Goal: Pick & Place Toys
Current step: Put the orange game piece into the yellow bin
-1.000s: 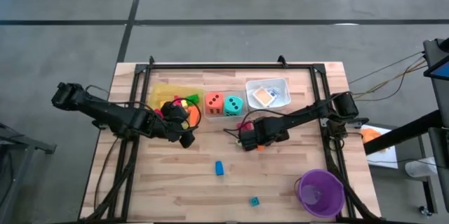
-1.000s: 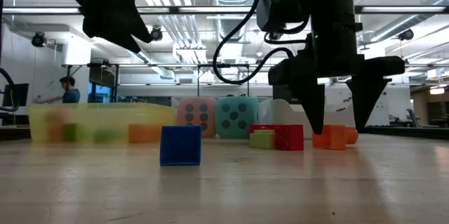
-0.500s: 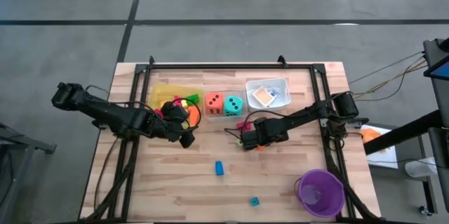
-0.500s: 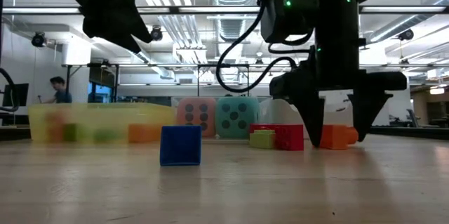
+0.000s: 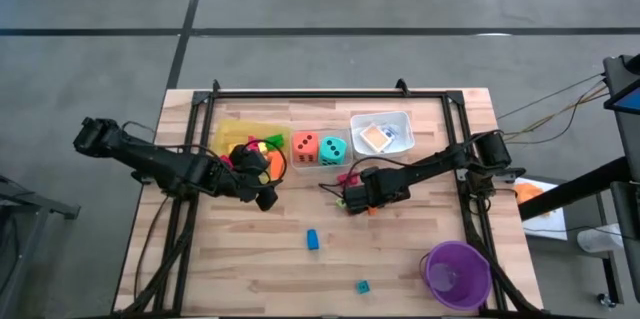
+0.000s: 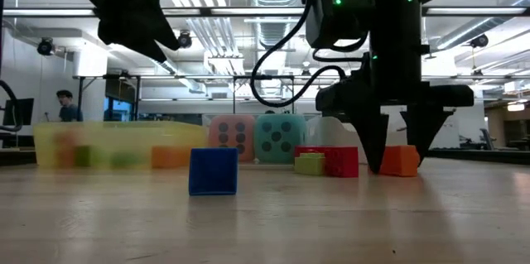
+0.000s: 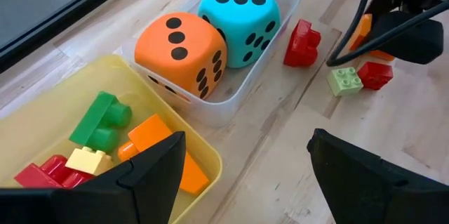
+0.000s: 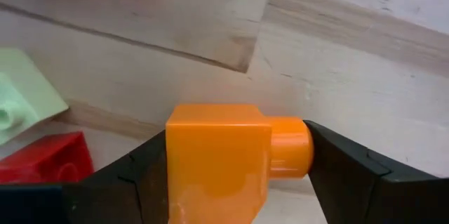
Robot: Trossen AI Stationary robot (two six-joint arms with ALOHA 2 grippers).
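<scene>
High view: right gripper (image 5: 356, 202) is sitting low at table centre, just in front of the clear tray w/ the two dice (image 5: 319, 148). It's hardly shifting vs a sec ago, and the block under it is mostly hidden by the arm. Left gripper (image 5: 262, 187) is waiting by the yellow tray (image 5: 225, 131), unmoved. Blue block (image 5: 312, 240) and a small teal piece (image 5: 362, 286) are lying loose nearer the front; purple cup (image 5: 458, 274) at front right.

Low view: here the change is showing. Right fingers, which were straddling the orange block (image 6: 400, 160) wide a sec ago, are now closing in on its sides, tips down at the wood. Block is still resting on the table, not lifted. Means the grasp is being made; lift and carry to a tray are prob next.

Left wrist view: left jaws are standing open, holding nothing, above the yellow tray's blocks. It's showing red (image 7: 302, 43) and pale green (image 7: 344, 81) blocks beside the right arm.

Right wrist view: only here is contact clear, w/ both fingers (image 8: 137, 175) pressing the orange block, stud pointing sideways.
</scene>
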